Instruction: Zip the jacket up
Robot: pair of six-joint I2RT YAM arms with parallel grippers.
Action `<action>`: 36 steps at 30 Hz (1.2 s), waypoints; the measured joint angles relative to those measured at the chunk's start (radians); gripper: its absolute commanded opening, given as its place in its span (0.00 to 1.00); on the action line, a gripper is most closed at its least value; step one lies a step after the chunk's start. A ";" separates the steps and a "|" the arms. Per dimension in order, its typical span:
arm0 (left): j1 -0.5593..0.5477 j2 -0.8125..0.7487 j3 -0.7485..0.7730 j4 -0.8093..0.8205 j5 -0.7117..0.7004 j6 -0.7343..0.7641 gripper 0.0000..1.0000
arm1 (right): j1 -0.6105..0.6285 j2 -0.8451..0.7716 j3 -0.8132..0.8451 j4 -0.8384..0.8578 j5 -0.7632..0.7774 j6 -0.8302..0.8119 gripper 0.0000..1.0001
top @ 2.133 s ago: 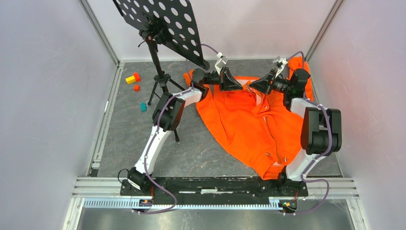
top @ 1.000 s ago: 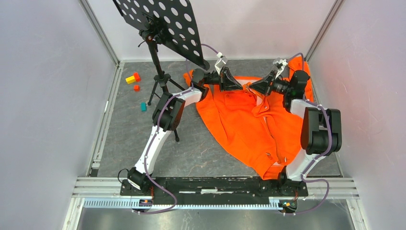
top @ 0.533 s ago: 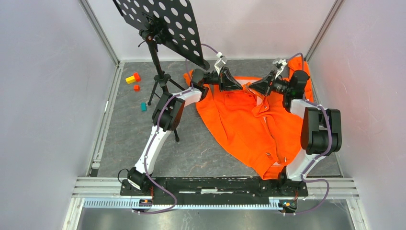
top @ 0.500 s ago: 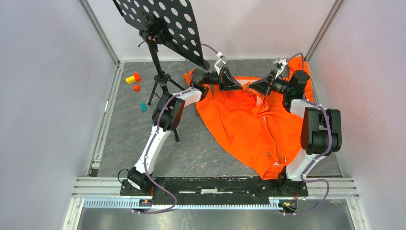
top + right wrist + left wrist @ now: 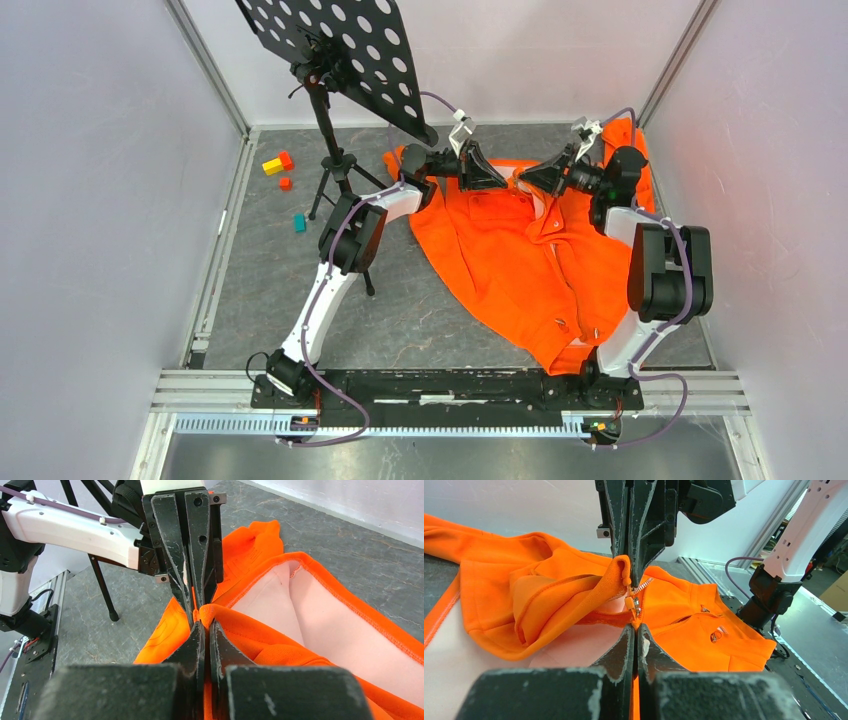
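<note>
The orange jacket (image 5: 520,270) lies spread on the grey floor, collar at the far end, its pale lining (image 5: 325,615) showing. Both grippers meet tip to tip at the collar. My left gripper (image 5: 502,181) is shut on the orange cloth just below the metal zipper slider (image 5: 631,602); in the left wrist view this left gripper (image 5: 634,628) has fabric pinched between its fingers. My right gripper (image 5: 524,180) is shut on the collar edge above the slider. In the right wrist view, this right gripper (image 5: 204,623) holds an orange fold, with the left fingers (image 5: 172,545) facing it.
A black perforated music stand (image 5: 330,50) on a tripod (image 5: 340,165) stands at the back left, close to the left arm. Small yellow, orange and teal blocks (image 5: 277,163) lie left of it. White walls close in on three sides.
The right gripper has hardly moved. The left gripper has stayed in place, and both remain shut.
</note>
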 measured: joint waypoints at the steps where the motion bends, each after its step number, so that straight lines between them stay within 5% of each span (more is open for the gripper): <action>1: 0.000 0.000 0.000 0.000 0.000 0.000 0.02 | -0.002 0.000 -0.001 0.000 0.000 0.002 0.00; 36: 0.002 0.000 0.002 0.000 0.009 0.000 0.02 | -0.001 0.000 -0.002 -0.111 0.001 -0.093 0.00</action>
